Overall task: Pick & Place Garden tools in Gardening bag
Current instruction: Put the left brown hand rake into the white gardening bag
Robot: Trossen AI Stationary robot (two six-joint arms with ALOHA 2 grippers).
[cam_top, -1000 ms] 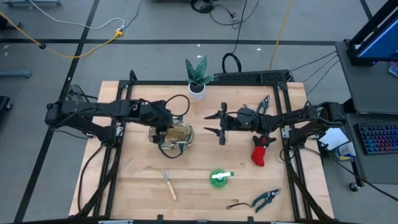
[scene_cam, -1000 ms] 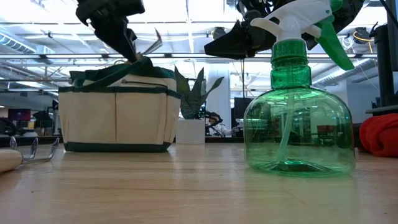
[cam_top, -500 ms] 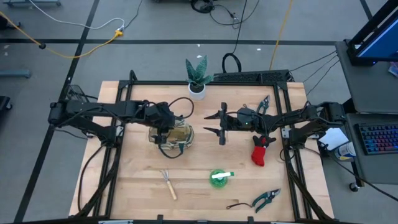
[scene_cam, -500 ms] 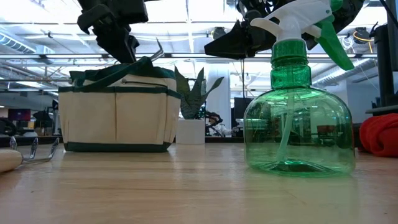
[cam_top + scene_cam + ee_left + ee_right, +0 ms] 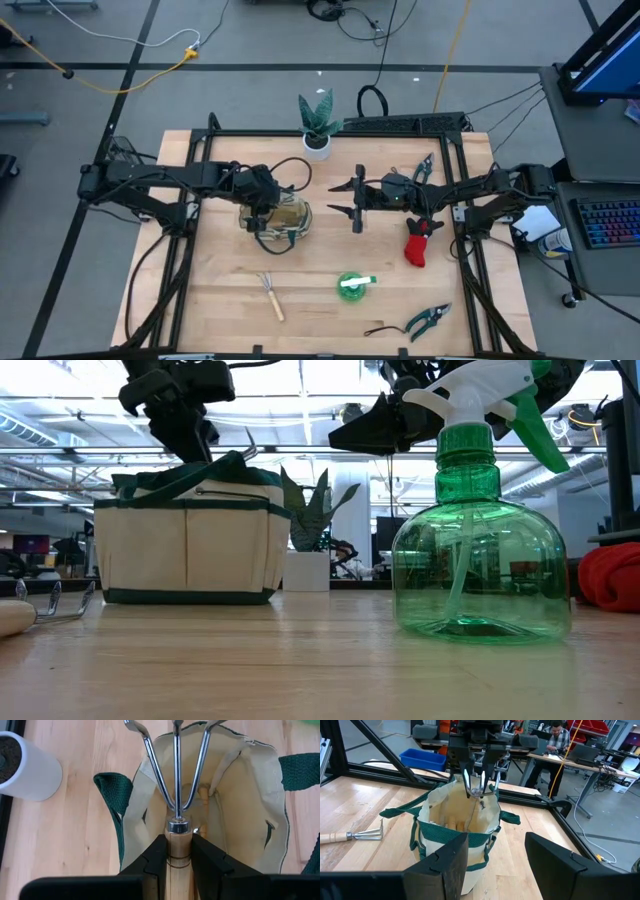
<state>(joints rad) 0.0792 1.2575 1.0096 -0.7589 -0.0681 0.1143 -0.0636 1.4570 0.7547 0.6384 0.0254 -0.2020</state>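
Left of frame centre, the left gripper (image 5: 178, 854) clamps a wooden-handled three-pronged mini rake (image 5: 176, 785) over the open cream canvas bag (image 5: 240, 795). The right gripper (image 5: 496, 851), mid-frame, hangs with jaws wide and empty.

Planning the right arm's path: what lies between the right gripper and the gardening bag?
Bare tabletop, per the high view: nothing between the right gripper and the gardening bag.

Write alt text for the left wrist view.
The left gripper clamps the wooden handle of a three-pronged mini rake directly over the open cream gardening bag, prongs pointing away. A white pot stands on the wooden table beside it.
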